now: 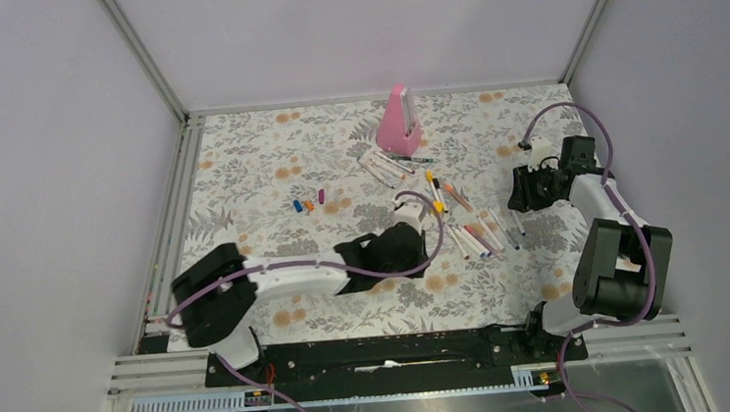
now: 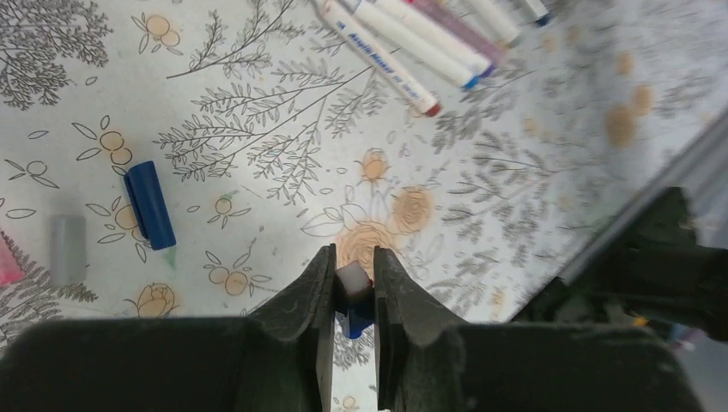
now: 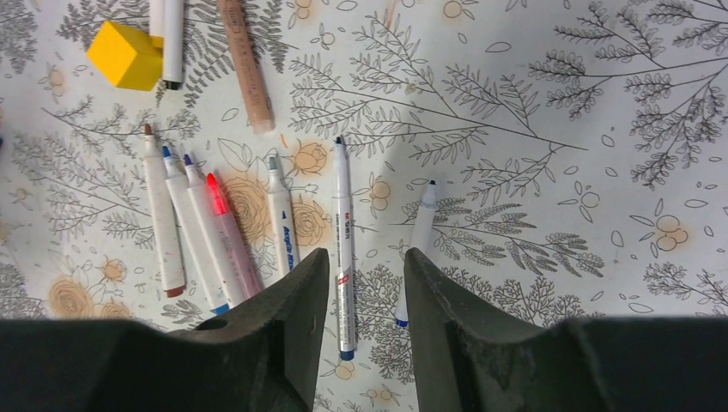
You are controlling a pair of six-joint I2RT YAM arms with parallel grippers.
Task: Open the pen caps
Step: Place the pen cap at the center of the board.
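Two grippers share this step: the left gripper (image 2: 352, 257) pinches a white-and-blue pen cap, and the right gripper (image 3: 367, 262) hangs with jaws spread and empty above uncapped pens (image 3: 279, 219). Loose caps (image 2: 150, 204) lie on the table (image 2: 532, 172), left of the held cap. To do it well, the left should let the cap, already off its pen, go onto the table.

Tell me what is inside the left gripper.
The left gripper is shut on a loose pen cap: a white end with blue below it shows between the fingers. The fingers cover the rest of it, so nothing more can be told.
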